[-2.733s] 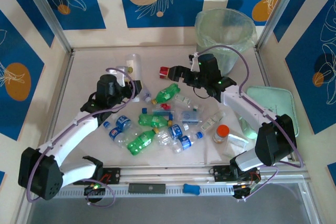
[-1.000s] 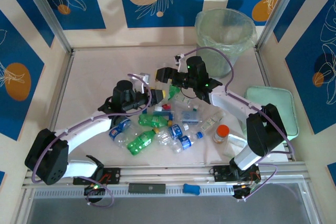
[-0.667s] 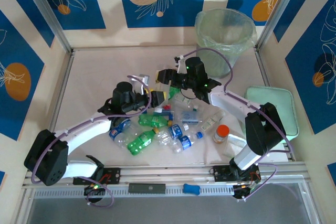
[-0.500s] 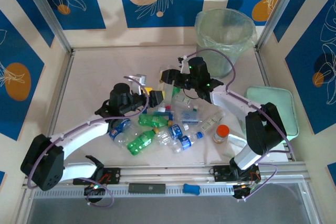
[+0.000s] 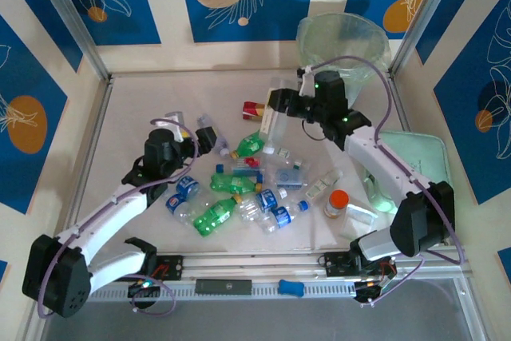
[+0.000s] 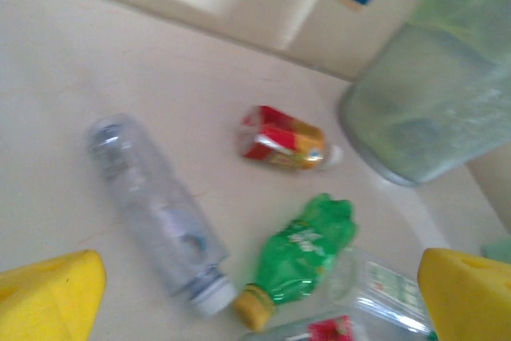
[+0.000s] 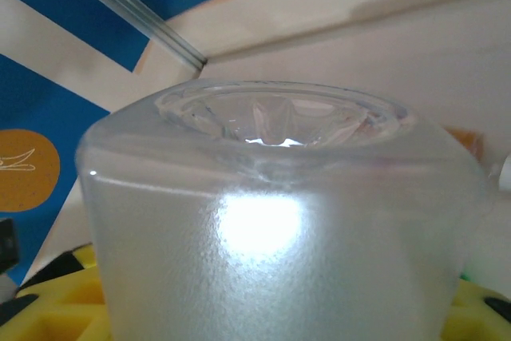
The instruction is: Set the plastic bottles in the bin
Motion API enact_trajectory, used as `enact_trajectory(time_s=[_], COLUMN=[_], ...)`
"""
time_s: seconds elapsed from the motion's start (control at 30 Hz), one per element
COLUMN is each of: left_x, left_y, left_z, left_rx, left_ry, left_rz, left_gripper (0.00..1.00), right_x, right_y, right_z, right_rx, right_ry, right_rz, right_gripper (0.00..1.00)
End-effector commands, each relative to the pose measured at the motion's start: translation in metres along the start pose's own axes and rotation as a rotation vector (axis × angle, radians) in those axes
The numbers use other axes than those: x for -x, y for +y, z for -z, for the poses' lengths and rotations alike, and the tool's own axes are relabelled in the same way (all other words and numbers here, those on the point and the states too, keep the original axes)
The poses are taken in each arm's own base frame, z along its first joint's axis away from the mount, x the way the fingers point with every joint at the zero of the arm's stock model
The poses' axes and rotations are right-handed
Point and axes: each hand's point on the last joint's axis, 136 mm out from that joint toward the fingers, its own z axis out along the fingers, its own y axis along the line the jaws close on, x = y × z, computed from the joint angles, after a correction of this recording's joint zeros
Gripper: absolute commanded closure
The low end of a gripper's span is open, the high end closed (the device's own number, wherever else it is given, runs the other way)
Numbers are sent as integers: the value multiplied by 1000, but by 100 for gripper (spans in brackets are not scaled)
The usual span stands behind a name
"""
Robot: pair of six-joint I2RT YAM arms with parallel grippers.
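One clear bottle (image 5: 274, 120), frosted with a dimpled base, is clamped in the right gripper (image 5: 281, 109) above the table (image 5: 144, 101) near the bin (image 5: 343, 49), while the other bottles (image 5: 239, 197) lie heaped mid-table. The right arm (image 5: 375, 157) reaches far forward, its gripper pointing left; the left gripper (image 5: 206, 136) hangs spread wide and empty just by a lying bottle (image 6: 156, 209). Half a second earlier both grippers met over the heap; since then the left has backed away leftward and the right has risen toward the bin.
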Motion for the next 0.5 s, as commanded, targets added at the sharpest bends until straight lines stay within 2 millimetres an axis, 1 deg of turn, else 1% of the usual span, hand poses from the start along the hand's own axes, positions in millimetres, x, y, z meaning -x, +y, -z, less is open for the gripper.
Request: enact_trajectory(time_s=[0.0, 0.07, 0.1, 0.23, 0.33, 0.47], left_x=[-15, -18, -20, -26, -28, -29], left_y=[36, 44, 45, 44, 39, 32], left_z=[-3, -5, -6, -8, -7, -6], left_rx=[81, 80, 73, 57, 35, 14], left_ry=[41, 50, 58, 87, 107, 150], left_rz=[146, 203, 211, 203, 174, 123], left_gripper=[0, 0, 0, 0, 0, 0], right_x=[47, 76, 88, 148, 194, 250], right_y=[17, 19, 20, 19, 12, -8], right_z=[30, 42, 47, 70, 87, 100], right_rx=[-13, -50, -69, -164, -244, -369], right_ry=[-98, -152, -175, -314, -439, -591], right_rz=[111, 153, 173, 270, 319, 370], right_gripper=[46, 46, 46, 46, 46, 45])
